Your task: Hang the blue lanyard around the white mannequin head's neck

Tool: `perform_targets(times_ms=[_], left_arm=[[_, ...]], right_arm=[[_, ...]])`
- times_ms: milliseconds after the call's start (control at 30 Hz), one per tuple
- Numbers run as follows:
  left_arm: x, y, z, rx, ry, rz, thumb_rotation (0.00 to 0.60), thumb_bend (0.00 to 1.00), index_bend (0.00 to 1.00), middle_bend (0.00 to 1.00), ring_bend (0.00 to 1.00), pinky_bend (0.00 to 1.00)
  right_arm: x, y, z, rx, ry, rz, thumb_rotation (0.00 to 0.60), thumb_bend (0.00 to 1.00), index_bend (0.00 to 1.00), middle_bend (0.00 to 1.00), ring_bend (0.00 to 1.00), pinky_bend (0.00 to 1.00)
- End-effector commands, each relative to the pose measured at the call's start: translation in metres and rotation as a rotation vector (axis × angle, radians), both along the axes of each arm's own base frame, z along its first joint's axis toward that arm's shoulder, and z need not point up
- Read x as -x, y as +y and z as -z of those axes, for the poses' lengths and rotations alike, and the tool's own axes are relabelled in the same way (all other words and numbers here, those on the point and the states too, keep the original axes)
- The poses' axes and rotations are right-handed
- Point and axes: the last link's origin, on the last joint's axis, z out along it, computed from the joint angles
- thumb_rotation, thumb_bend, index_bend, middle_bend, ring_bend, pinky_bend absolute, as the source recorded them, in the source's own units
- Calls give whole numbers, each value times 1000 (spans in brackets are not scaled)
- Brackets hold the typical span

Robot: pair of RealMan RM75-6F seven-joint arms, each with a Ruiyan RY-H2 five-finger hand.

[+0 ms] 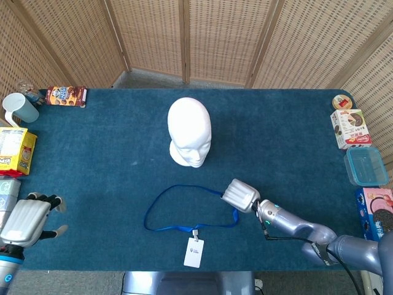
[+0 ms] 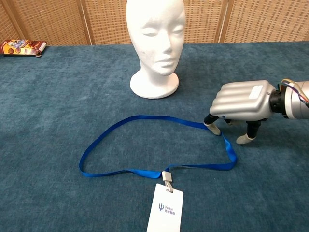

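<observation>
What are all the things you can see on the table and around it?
mannequin head: one, white, upright at the table's middle
lanyard: one, blue loop lying flat in front of the head
badge card: one, white, clipped to the lanyard, near edge
cookie packet: one, brown, far left corner
cup: one, pale blue, left edge
yellow packet: one, left edge
snack boxes: several, right edge
clear container: one, blue-tinted, right edge
wicker screen: tan panels behind the table
left hand: silver, fingers apart, holding nothing, near left corner
right hand: silver, fingertips down at the lanyard's right end; grip unclear
</observation>
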Motion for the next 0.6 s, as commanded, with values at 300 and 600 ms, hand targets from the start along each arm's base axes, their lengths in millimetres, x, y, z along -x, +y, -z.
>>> perform_targets(times_ms=[300,600], left_arm=[[-2,0,2,4,-4,6,555,131,503,515,497,331],[-2,1,3,7,-6,7,556,132,503,515,497,331]], right_arm=[[6,3,-6,18,14,2,600,273,473,977,1000,1000],[10,6,-7,23,27,8,600,307,503,969,1000,1000]])
